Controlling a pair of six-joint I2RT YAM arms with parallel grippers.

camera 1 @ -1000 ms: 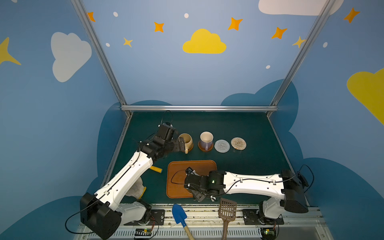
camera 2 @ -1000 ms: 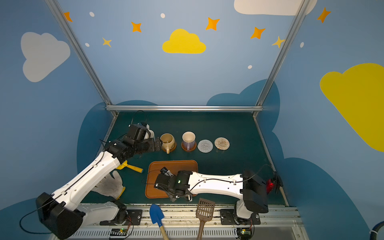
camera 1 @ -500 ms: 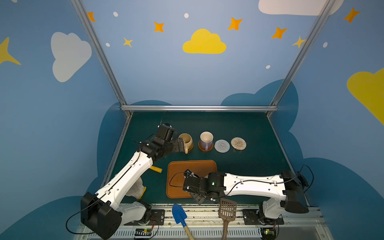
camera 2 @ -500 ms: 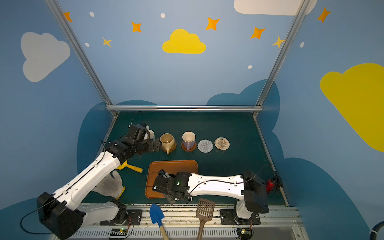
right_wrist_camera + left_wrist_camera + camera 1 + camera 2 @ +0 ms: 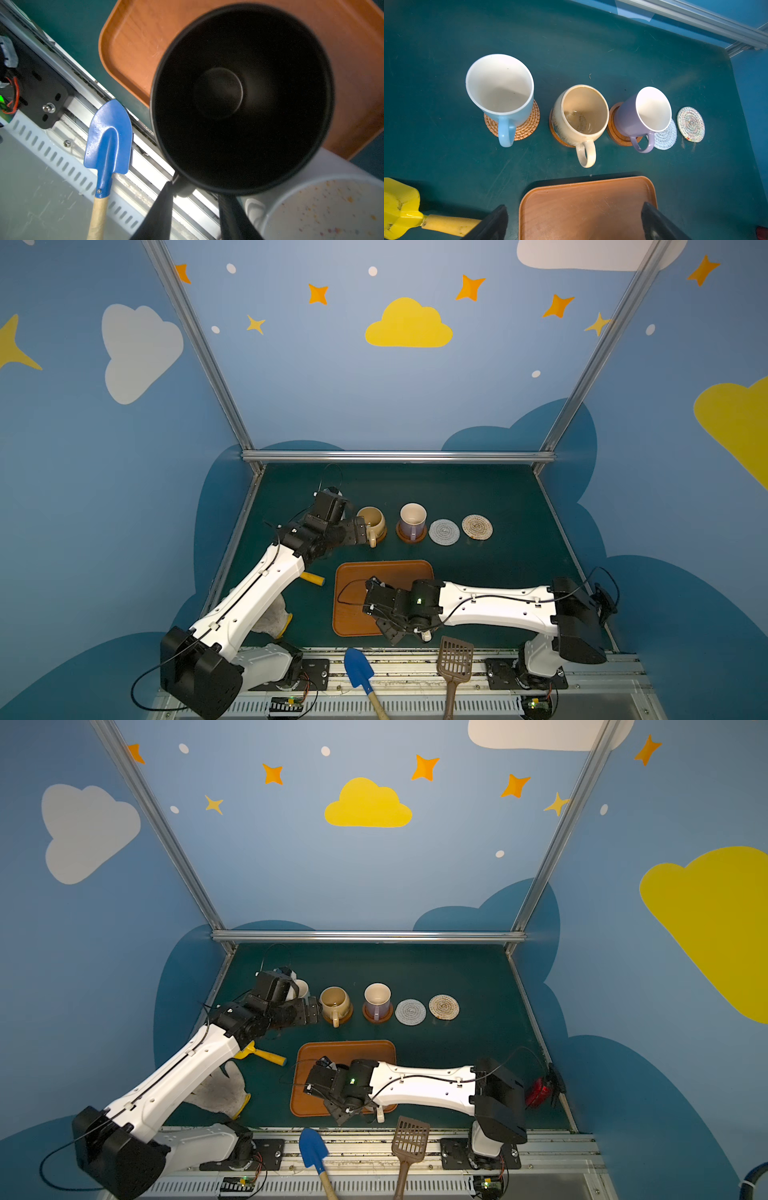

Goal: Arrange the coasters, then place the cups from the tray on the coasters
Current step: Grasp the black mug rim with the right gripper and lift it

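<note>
Now the black mug (image 5: 239, 99) stands upright, mouth up, at the 6 o'clock edge of the tray (image 5: 128, 41), its handle (image 5: 182, 187) pointing toward 6 o'clock. The right jaws straddle it, but I cannot tell whether they pinch it. The left jaws, spread wide, hover at the tray's 11 o'clock.

Blue shovel (image 5: 358, 672), brown scoop (image 5: 456, 659) — yellow trowel (image 5: 400, 205)

3 cups (image 5: 581, 116) on coasters (image 5: 529, 123) — 2 bare

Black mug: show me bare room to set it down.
Free: the grey-white coiled coaster and beige coiled coaster, right of the lavender mug, and the mat beyond. Crowded: leftward, the tan mug and light blue mug occupy theirs.
</note>
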